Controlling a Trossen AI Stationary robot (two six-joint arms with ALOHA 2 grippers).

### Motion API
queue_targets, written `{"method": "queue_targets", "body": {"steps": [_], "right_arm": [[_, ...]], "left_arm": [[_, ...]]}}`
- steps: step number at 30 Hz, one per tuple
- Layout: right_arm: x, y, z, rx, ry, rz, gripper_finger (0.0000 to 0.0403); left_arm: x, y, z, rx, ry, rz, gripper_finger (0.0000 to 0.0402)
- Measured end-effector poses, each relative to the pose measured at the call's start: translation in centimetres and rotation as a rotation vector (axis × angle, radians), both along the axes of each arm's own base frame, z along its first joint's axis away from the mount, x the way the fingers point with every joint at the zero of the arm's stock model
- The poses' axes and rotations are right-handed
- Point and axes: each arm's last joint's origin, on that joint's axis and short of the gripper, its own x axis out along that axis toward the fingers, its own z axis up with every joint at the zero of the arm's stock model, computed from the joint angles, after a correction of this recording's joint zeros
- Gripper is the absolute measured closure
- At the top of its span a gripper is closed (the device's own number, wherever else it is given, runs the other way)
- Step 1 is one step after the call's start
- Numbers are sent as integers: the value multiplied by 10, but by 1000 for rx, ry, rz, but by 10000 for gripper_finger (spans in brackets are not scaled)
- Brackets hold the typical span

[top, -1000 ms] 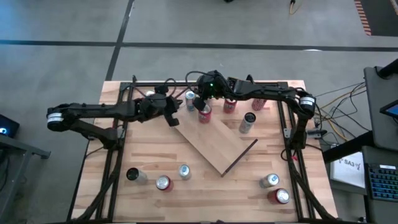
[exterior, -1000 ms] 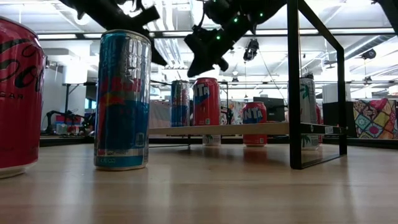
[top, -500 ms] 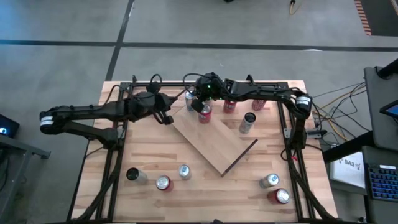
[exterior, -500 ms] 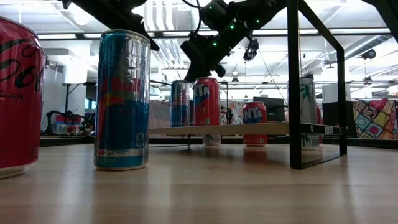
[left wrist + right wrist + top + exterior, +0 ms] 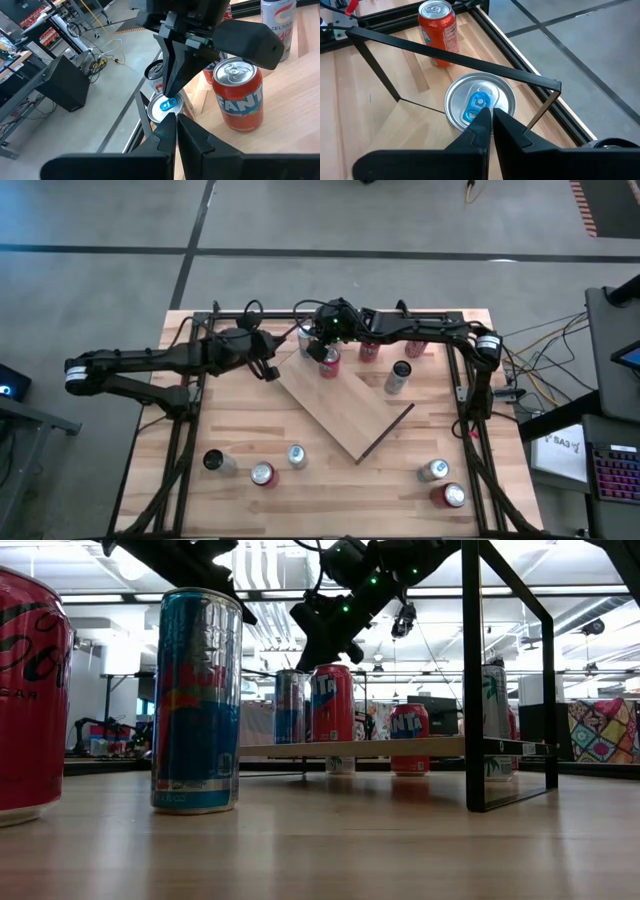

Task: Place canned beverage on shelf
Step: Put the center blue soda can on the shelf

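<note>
Hovering over the far end of the shelf (image 5: 345, 408), our right gripper (image 5: 316, 348) has its fingers together on nothing, poised just above the blue-tabbed can (image 5: 479, 102) that stands beside the orange can (image 5: 329, 361). Our left gripper (image 5: 270, 370) sits just left of the shelf's far corner, fingers also pressed together and empty.

We judge the task partly done: those two cans stand at the shelf's far end, seen resting on the board in the low view. Whether the blue-tabbed one is fully on the shelf, we cannot tell from above. Much is left. An upright can (image 5: 398, 377) and two red cans (image 5: 369, 350) stand on the table to the right and far side. Five more wait along the near edge: three at near left (image 5: 262, 472), two at near right (image 5: 440, 483).

Compared with a second ago, our left arm has pulled back leftward from the shelf corner. Our right gripper has shifted slightly down, toward the blue-tabbed can. No cans have moved.
</note>
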Motion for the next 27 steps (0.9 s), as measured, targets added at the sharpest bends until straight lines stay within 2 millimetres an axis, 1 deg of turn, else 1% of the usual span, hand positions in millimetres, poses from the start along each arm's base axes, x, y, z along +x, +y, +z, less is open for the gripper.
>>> {"method": "queue_targets", "body": {"steps": [6, 11, 19, 24, 27], "right_arm": [[0, 0, 4, -14, 4, 5, 390], [3, 0, 15, -32, -26, 19, 390], [11, 13, 20, 5, -97, 99, 390], [17, 23, 15, 7, -94, 127, 390], [16, 24, 13, 14, -75, 131, 390]], "left_arm": [[0, 0, 0, 0, -1, 0, 402], [0, 0, 0, 0, -1, 0, 402], [6, 1, -6, -5, 28, 2, 402], [12, 3, -13, -10, 53, 2, 402], [18, 4, -21, -14, 86, 1, 402]]}}
